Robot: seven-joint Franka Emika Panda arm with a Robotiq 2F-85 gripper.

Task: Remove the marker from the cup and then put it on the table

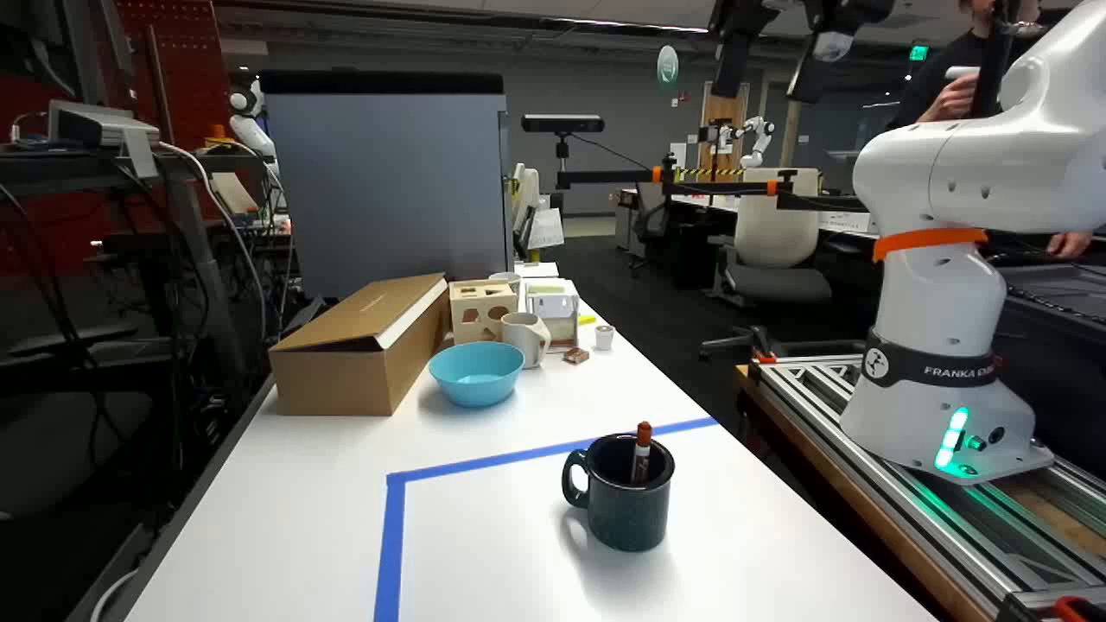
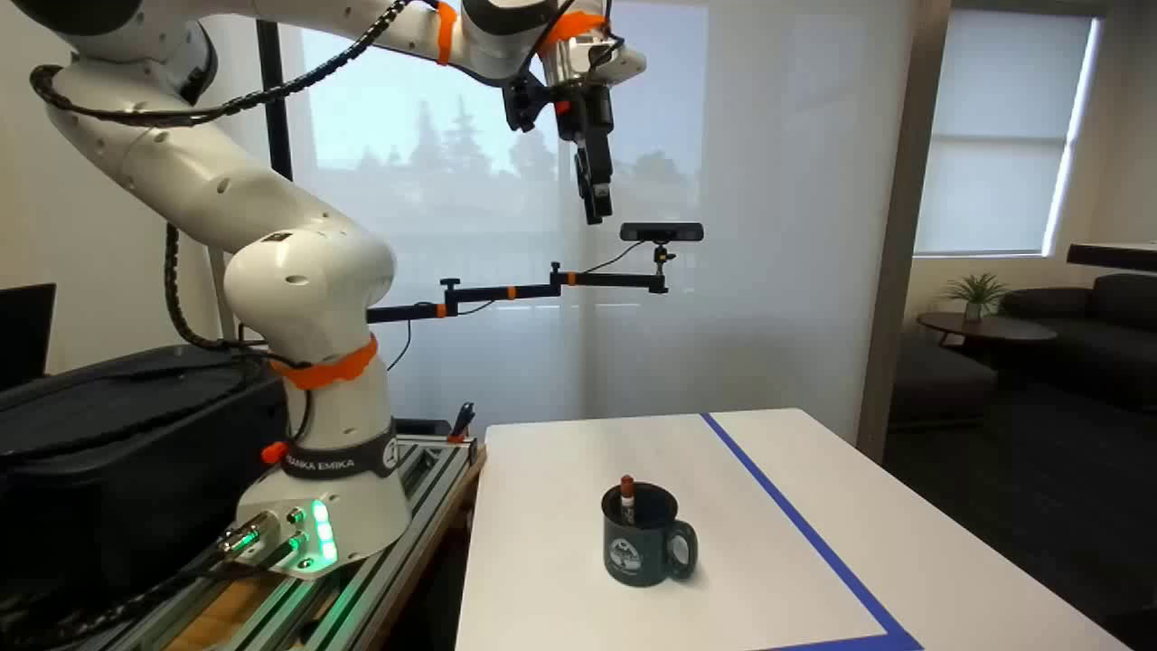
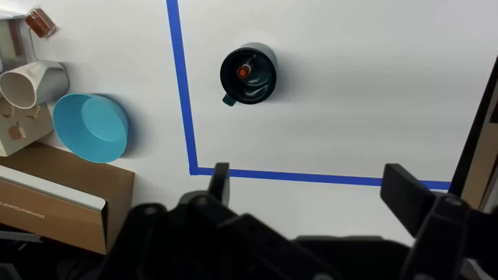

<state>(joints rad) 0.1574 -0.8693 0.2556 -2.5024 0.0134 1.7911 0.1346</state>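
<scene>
Item: one marker [image 1: 641, 453], inside the cup [image 1: 628, 518], long axis near vertical. Claw [image 3: 305, 177]: empty, jaws wide apart, high above the counter [image 3: 350, 128]. In the wrist view we place the marker at eleven o'clock from the claw; we judge sideways travel must precede lowering.

Red-ended marker [image 1: 641, 454] inside dark mug [image 1: 628, 516]
</scene>
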